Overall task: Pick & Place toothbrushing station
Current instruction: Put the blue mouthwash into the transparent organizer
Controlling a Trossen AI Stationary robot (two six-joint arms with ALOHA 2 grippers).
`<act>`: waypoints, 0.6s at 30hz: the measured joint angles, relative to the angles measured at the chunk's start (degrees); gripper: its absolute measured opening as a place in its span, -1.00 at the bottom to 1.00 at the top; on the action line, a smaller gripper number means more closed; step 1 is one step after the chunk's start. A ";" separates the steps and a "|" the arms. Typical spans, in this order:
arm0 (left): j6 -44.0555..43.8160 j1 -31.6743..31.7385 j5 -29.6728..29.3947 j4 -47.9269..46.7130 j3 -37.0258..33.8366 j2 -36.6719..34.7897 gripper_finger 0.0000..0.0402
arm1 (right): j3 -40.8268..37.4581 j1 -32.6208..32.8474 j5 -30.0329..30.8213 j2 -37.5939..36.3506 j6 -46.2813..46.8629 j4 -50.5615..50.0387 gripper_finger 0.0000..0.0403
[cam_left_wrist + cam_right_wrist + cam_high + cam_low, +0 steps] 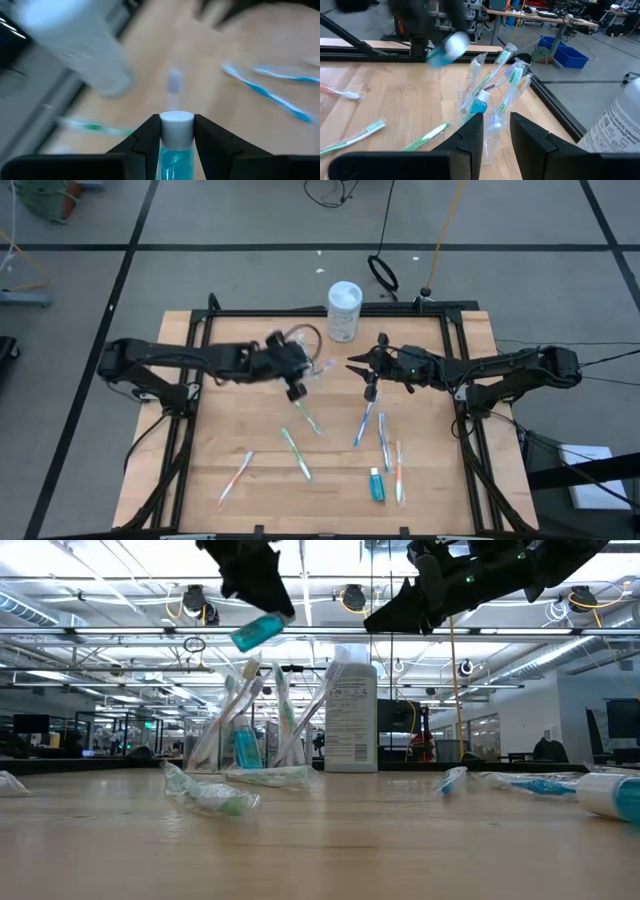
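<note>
My left gripper (297, 385) is shut on a small teal toothpaste tube (258, 631) with a white cap, high above the table and close to the clear plastic cup (301, 338). The cup (481, 123) stands on the table and holds several toothbrushes and another teal tube (480, 106). My right gripper (364, 370) hovers to the right of the cup, open and empty, its fingers pointing at it (496, 134). Several toothbrushes (364, 423) and one tube (377, 485) lie flat on the table. My left gripper pinches the tube by its white cap (176, 125), which sits between the fingertips. The teal body (173, 159) sticks out past the fingers. The tube is lifted clear and tilted in the low view, its cap end higher.
A white bottle (344, 310) stands at the table's far edge behind the cup. Loose toothbrushes lie at the near left (236, 477), middle (296, 455) and near right (399, 472). A black frame rail (330, 313) runs along the table's edges.
</note>
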 joint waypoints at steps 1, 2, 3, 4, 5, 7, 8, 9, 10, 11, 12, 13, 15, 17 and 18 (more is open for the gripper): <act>1.36 0.82 -1.24 0.08 -0.01 -1.11 -0.43 | 0.00 -0.08 0.00 0.00 -0.39 0.04 -0.55; 2.26 1.72 -2.33 0.32 -0.01 -2.01 -0.43 | 0.00 -0.19 0.00 0.00 -1.05 0.06 -0.55; 2.60 2.60 -2.92 0.86 -0.01 -2.55 -0.43 | 0.00 -0.36 0.00 0.00 -1.79 0.10 -0.55; 2.64 3.42 -2.98 2.06 -0.13 -2.83 -0.43 | 0.00 -0.59 0.01 0.00 -2.68 0.13 -0.55; 2.64 4.17 -2.84 4.34 -0.95 -3.03 -0.43 | 0.00 -0.83 0.01 0.00 -3.47 0.20 -0.55; 3.38 5.35 -2.04 10.72 -4.63 -3.06 -0.43 | 0.00 -1.55 0.00 0.00 -4.90 1.12 -0.55; 4.05 5.80 -0.78 15.02 -7.22 -3.00 -0.43 | 0.00 -1.91 0.02 0.00 -5.39 1.46 -0.55; 4.14 6.25 1.10 19.39 -10.01 -2.92 -0.43 | 0.00 -2.16 0.02 -0.02 -5.40 1.43 -0.55; 3.24 6.53 2.86 23.49 -13.13 -2.89 -0.43 | 0.00 -2.39 0.02 -0.02 -5.24 1.31 -0.55; 1.49 6.57 4.22 27.73 -16.01 -2.86 -0.43 | 0.00 -2.58 0.05 -0.02 -4.73 0.87 -0.55; -0.54 6.46 4.79 32.05 -18.55 -2.84 -0.43 | 0.00 -2.66 0.04 -0.02 -4.17 0.19 -0.55; -2.39 6.13 4.60 36.28 -20.83 -2.85 -0.43 | 0.00 -2.69 0.04 -0.02 -3.81 -0.41 -0.55; -4.44 5.15 1.12 42.55 -24.26 -3.23 -0.43 | 0.00 -2.69 0.02 -0.02 -3.26 -2.07 -0.55; -3.73 4.19 -4.06 45.99 -26.42 -3.30 -0.43 | 0.00 -2.69 0.01 -0.02 -2.71 -3.76 -0.55; -2.87 3.69 -7.07 45.91 -27.26 -3.30 -0.43 | 0.00 -2.66 0.02 -0.02 -2.60 -4.49 -0.55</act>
